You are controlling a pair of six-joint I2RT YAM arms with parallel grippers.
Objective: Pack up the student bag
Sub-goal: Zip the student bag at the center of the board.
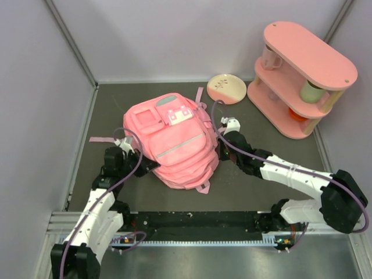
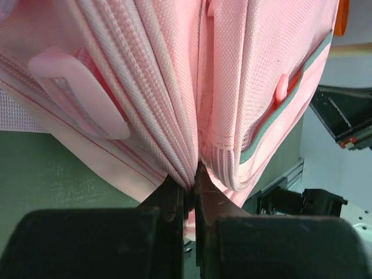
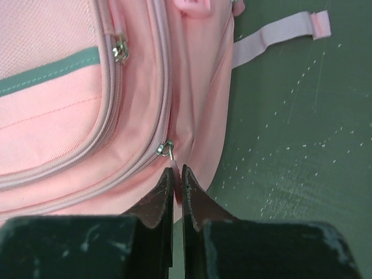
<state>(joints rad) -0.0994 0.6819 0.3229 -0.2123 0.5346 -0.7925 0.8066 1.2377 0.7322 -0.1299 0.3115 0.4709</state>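
The pink student bag [image 1: 174,139] lies in the middle of the dark table, front pockets, white-and-mint patch and grey stripe facing up. My left gripper [image 1: 141,158] is at its left side, shut on a fold of the bag's fabric [image 2: 189,174] beside a zipper seam. My right gripper [image 1: 220,139] is at its right side, shut on the pink zipper pull tab [image 3: 177,174], which hangs from a metal slider [image 3: 165,147] on the bag's [image 3: 87,116] outer zipper. The zippers look closed.
A pink three-tier shelf [image 1: 302,78] with cups stands at the back right. A round pink-and-cream plate [image 1: 226,88] lies behind the bag. A loose pink strap [image 3: 279,34] trails onto the table. Grey walls enclose left, back and right.
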